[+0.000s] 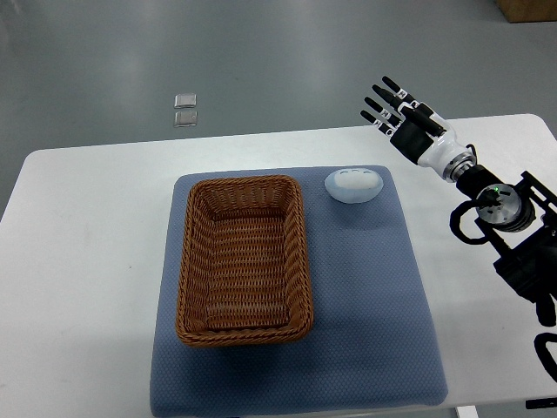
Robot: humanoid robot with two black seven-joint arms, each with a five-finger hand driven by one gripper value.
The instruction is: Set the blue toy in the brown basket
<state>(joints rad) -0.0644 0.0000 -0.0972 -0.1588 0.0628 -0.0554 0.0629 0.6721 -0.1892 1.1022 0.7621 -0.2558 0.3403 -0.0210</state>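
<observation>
Top view shows the blue toy (355, 185), a pale, rounded, egg-like lump (more whitish than blue under this light), lying on the far right part of a blue-grey mat (365, 305). It sits just beside the far right corner of the brown basket (244, 261), apart from it by a narrow strip of mat, and nothing is touching it. The basket is a rectangular wicker one, upright, on the left half of the mat, its long side running away from the robot; its woven floor is bare. The mat lies flat on a white table (78, 261) with rounded corners.

Beyond and to the right of the toy, the right hand (402, 111) hovers over the table's far edge, fingers spread and straight, holding nothing, well clear of the toy. Its black-and-white arm enters from the right edge of the picture. On the grey floor past the table lie two small square pieces (184, 109), one behind the other.
</observation>
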